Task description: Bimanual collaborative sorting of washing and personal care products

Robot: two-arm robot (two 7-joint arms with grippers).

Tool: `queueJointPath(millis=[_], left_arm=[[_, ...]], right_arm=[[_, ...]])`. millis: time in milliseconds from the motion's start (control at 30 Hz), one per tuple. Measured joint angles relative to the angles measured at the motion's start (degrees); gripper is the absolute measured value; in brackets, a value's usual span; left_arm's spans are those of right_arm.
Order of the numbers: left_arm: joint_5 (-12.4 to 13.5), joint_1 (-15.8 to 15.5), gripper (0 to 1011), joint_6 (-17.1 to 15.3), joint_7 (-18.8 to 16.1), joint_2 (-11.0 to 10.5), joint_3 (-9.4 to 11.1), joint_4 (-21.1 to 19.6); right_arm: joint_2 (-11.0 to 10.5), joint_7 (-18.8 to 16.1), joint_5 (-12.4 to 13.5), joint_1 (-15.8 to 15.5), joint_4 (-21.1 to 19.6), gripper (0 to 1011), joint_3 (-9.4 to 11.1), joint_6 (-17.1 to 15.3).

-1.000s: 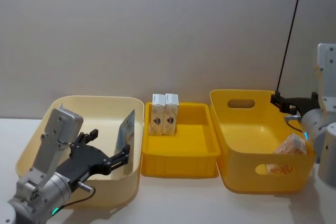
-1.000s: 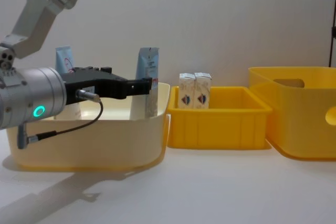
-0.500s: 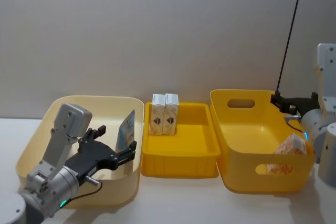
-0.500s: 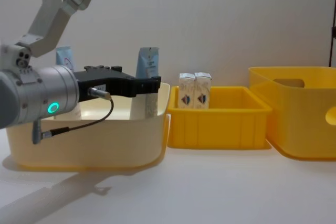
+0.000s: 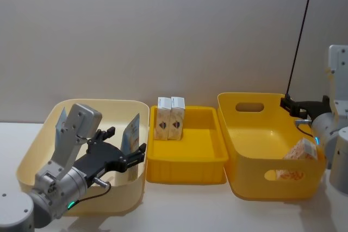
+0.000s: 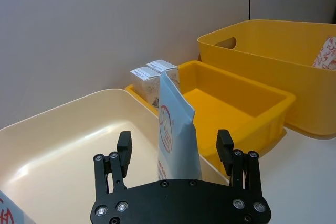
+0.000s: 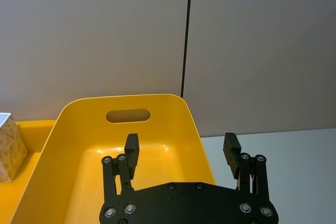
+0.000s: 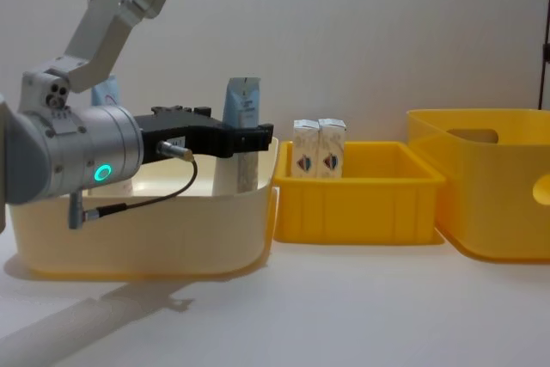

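Lower right of the head view: deep yellow tub [image 5: 255,134], with a lone carton [image 5: 300,156] in pinkish print leaning in its near right corner. Lower left: cream tub [image 5: 32,161], just beside the shallow yellow tray [image 5: 185,158] at centre, all three on the pale surface [image 5: 217,215].

At the frame's right edge, above the deep tub's far rim: right claw [image 5: 291,104], parked, spread wide, holding nothing.

Inside the cream tub, lower left: left claw [image 5: 124,145], spread, one finger on each side of the tube [image 5: 131,130], apparently not touching it, judging by the left wrist view.

Stands close to the tub wall nearest the tray, long axis near vertical, crimped end up, lower end hidden, tilted a little. Probably light, soft-walled and slick, so likely to buckle or slip out under a hard pinch. Best taken around mid-height, below the flat crimp, with a gentle squeeze and a straight lift. By the tub's far left wall, a second tube [image 5: 61,119], also upright.

At the tray's far left end: two small cartons [image 5: 170,118], upright, touching side by side. Likely light and stiff, yet easy to crush.
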State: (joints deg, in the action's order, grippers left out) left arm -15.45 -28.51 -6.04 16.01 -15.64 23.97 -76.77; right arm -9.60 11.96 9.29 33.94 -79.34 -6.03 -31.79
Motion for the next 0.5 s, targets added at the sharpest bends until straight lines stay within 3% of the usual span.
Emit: queueJointPath(millis=[233,500], left_arm=[[0.19,-0.49,946,0.21,0.26,0.25,0.11,0.7],[0.33,-0.86,730,0.35,0.47,0.44,0.19,1.22]], right_arm=[[0.0,0.0,0.0,0.0,0.0,1001,0.0,0.0],[0.0,0.0,0.0,0.0,0.0,1001,0.0,0.0]])
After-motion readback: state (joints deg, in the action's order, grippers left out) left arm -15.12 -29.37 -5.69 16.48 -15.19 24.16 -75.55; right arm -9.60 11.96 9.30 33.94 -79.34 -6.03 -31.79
